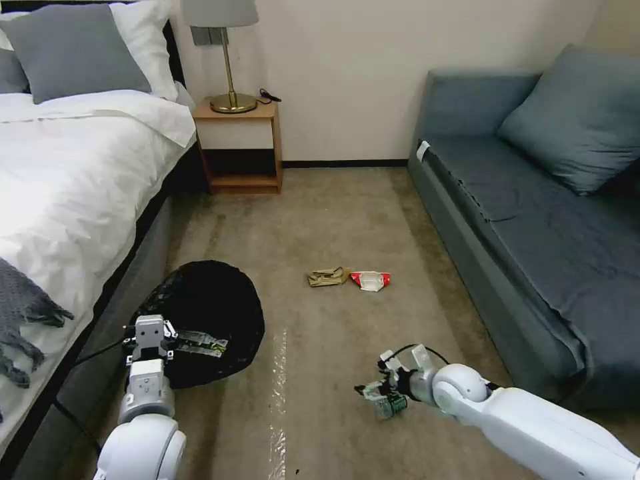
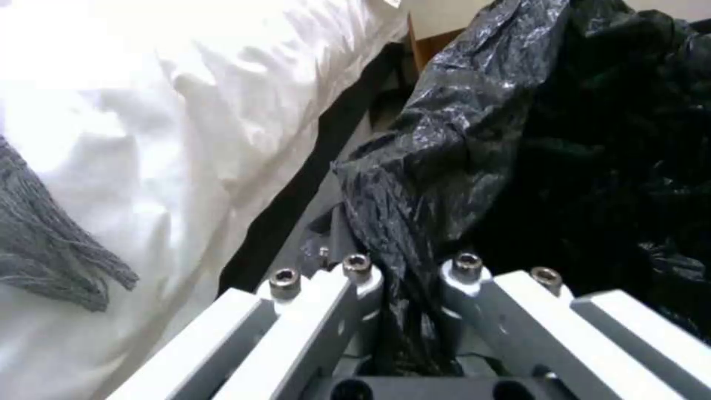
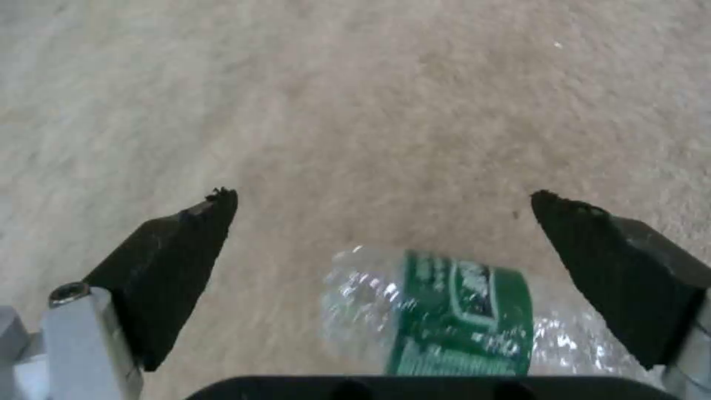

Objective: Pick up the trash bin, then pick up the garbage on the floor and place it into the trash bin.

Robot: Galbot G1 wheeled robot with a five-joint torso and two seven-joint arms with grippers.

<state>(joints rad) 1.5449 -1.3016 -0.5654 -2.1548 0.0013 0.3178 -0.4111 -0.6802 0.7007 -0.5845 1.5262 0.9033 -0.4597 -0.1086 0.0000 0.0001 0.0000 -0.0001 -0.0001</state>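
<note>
The trash bin (image 1: 207,313) shows as a round mouth of black bag beside the bed, with a crinkled wrapper (image 1: 200,345) lying inside it. My left gripper (image 1: 150,337) is shut on the bin's near rim; the left wrist view shows the black bag (image 2: 459,139) pinched in that gripper (image 2: 407,272). My right gripper (image 1: 380,393) is low over the carpet and open. The green-labelled plastic bottle (image 3: 444,322) lies between the right gripper's (image 3: 384,197) spread fingers, near the palm. A brown paper scrap (image 1: 327,277) and a red-and-white wrapper (image 1: 370,280) lie side by side farther ahead on the floor.
A bed (image 1: 73,173) with white sheets runs along the left, close to the bin. A blue-grey sofa (image 1: 533,220) lines the right. A wooden nightstand (image 1: 240,147) with a lamp stands at the back wall. Beige carpet (image 1: 333,213) stretches between them.
</note>
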